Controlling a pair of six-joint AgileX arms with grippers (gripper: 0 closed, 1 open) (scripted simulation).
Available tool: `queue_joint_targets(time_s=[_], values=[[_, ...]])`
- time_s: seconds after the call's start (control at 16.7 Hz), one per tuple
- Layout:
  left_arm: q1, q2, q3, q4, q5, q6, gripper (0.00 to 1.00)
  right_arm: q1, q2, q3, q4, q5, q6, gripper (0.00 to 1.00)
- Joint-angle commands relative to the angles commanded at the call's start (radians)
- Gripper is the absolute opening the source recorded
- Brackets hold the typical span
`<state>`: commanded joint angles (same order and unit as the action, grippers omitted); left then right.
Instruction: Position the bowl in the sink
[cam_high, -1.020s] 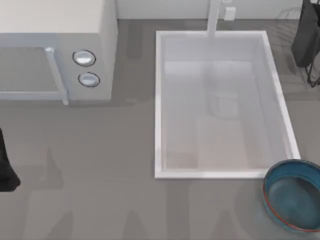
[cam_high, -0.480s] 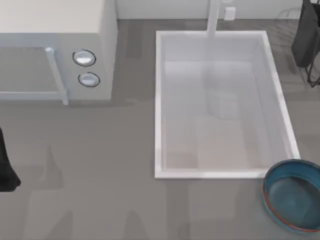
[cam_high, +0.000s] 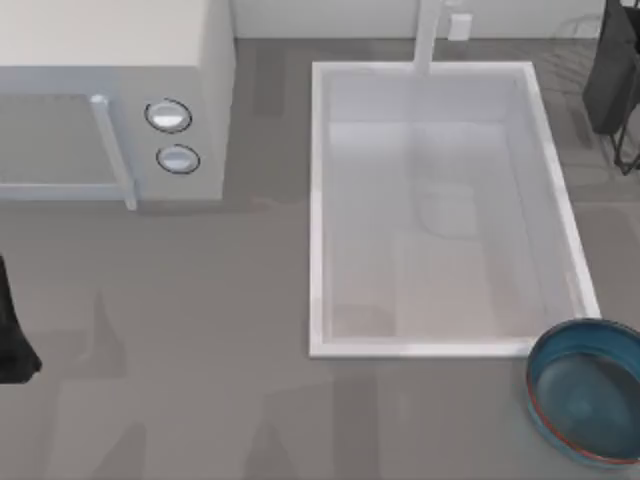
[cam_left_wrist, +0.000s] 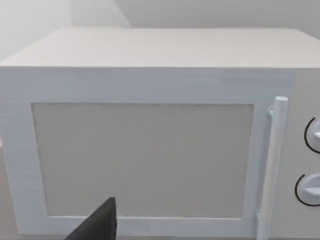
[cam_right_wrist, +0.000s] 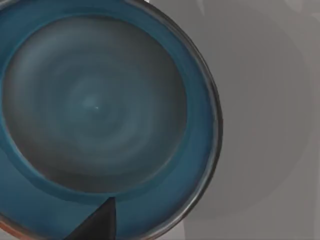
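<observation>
So the bowl (cam_high: 588, 391) sits on the grey table (cam_high: 200, 350) at the top view's bottom right corner, just off the near right corner of the sink (cam_high: 318, 300), outside the rim. It's upright, and part of it runs off the edge of the top view.

The right wrist view looks straight down into the bowl (cam_right_wrist: 95, 110), so the right gripper (cam_right_wrist: 97, 225) hangs right over it, with one dark fingertip (cam_right_wrist: 100, 222) over the blue inner wall near the rim. Can't tell if it's spread wide or closed, and I can't tell if it touches the glaze either.

The left arm (cam_high: 12, 330) is parked at the left edge of the table, its wrist camera facing the white microwave (cam_left_wrist: 150, 150) door and handle. One dark fingertip (cam_left_wrist: 97, 225) pokes into that view; no idea how wide that gripper is either.
</observation>
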<state>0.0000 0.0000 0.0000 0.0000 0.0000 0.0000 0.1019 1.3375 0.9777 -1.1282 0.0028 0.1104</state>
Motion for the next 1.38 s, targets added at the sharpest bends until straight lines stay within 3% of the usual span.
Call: queue_joint_targets(time_s=[0.6,1.08,1.38], values=[[0.000,0.000,0.000,0.000,0.000,0.000,1.00,0.004,0.085,0.054,-0.054,-0.002,0.006,1.00],[0.000,0.000,0.000,0.000,0.000,0.000,1.00,0.011,0.201,-0.176,0.302,-0.003,0.012,1.00],[0.000,0.000,0.000,0.000,0.000,0.000,1.00,0.012,0.226,-0.222,0.365,-0.003,0.014,1.00]])
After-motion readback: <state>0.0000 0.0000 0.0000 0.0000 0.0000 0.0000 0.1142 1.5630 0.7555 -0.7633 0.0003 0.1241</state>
